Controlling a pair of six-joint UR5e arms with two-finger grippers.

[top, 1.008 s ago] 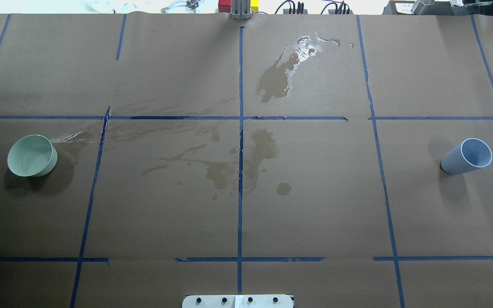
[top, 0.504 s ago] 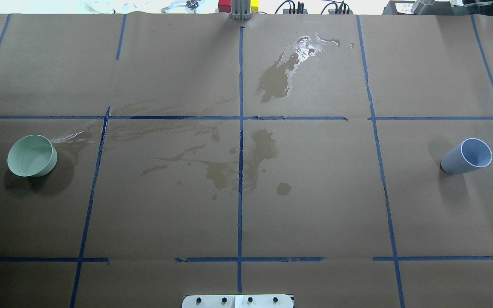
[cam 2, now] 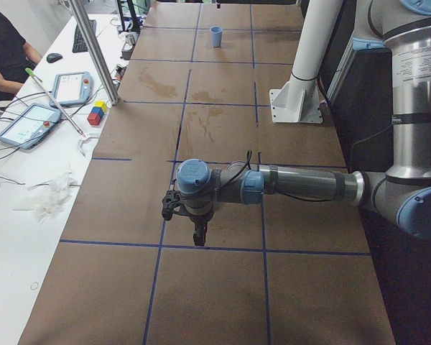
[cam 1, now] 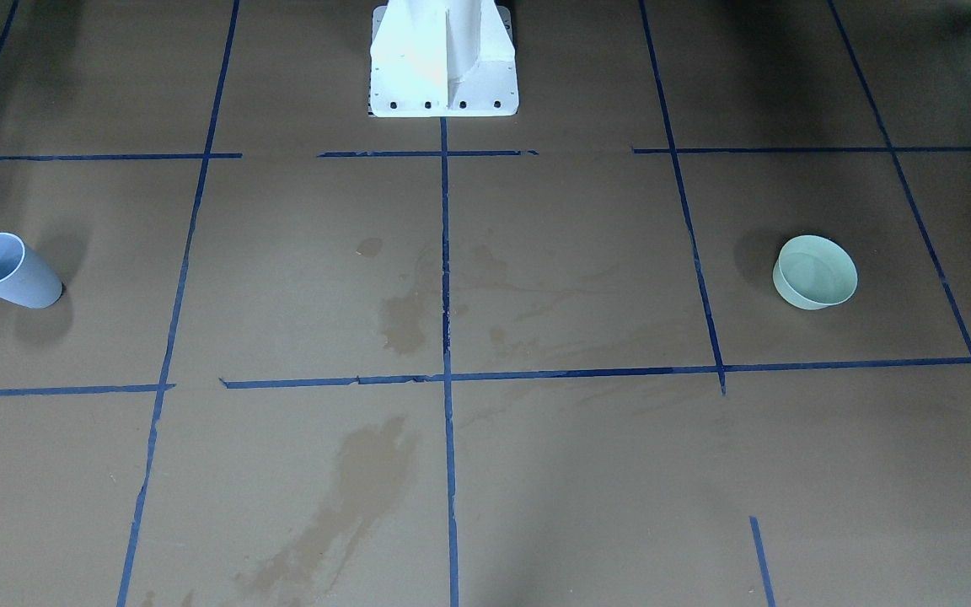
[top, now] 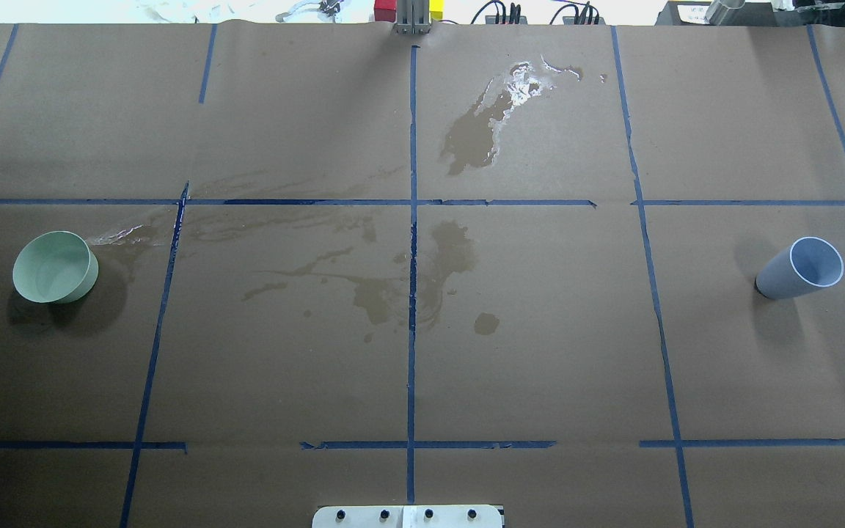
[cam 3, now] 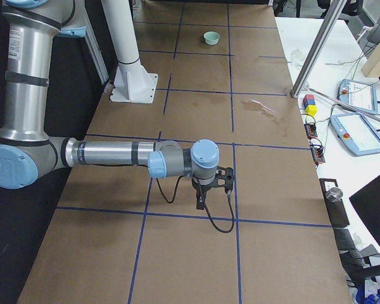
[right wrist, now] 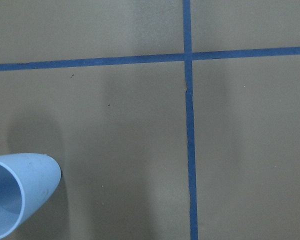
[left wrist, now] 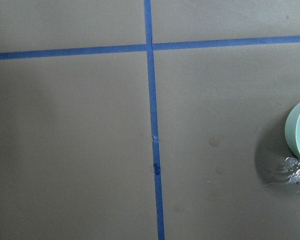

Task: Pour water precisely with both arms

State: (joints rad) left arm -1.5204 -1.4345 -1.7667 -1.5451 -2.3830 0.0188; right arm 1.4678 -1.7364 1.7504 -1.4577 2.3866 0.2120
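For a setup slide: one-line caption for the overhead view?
Green bowl left, blue cup right, upright on tape-gridded brown paper; spilled water glints near the far edge.

The water [top: 524, 79] lies spilled: one shiny clear puddle at 1 o'clock on the table [top: 723, 352], a smaller one at 9 o'clock. The left arm [cam 2: 302, 185] and the right arm [cam 3: 114, 154] reach out level.

The brown-papered bench [top: 540, 367], gridded with blue tape [top: 412, 220], carries a green bowl [top: 56, 267], a blue cup [top: 800, 268], glinting water [top: 524, 82] and dark stains [top: 386, 297].
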